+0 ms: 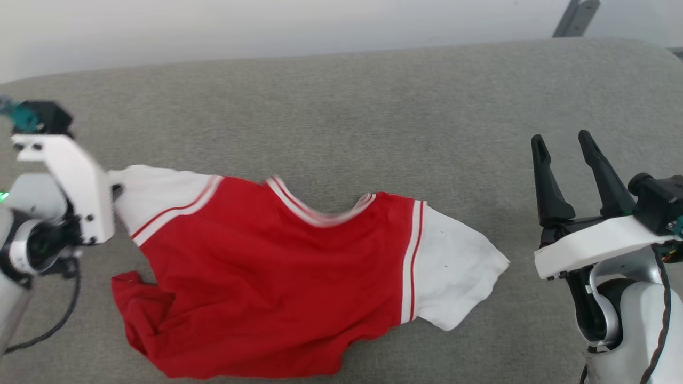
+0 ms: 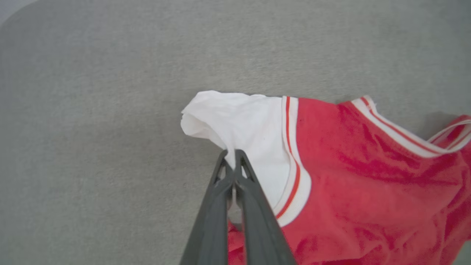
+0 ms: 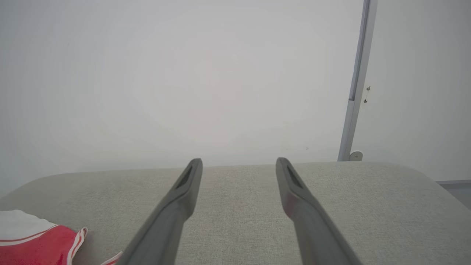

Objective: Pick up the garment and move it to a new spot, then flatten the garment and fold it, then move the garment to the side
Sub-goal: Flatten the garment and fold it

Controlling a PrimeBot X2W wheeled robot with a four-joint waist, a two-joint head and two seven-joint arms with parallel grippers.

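Clearly the left hand (image 2: 231, 154) is pinched shut on the left-side white sleeve of the shirt (image 1: 267, 266), which lies rumpled on the grey cushion (image 1: 373, 106); the right hand (image 1: 562, 138) hovers at the right, wide open and empty.

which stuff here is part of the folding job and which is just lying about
Part of the job: the garment, red with white sleeves; the left gripper, shut on its sleeve; the right gripper, open, apart from it.
Just lying about: the grey padded surface under it; the black cable by the left arm; the metal post.
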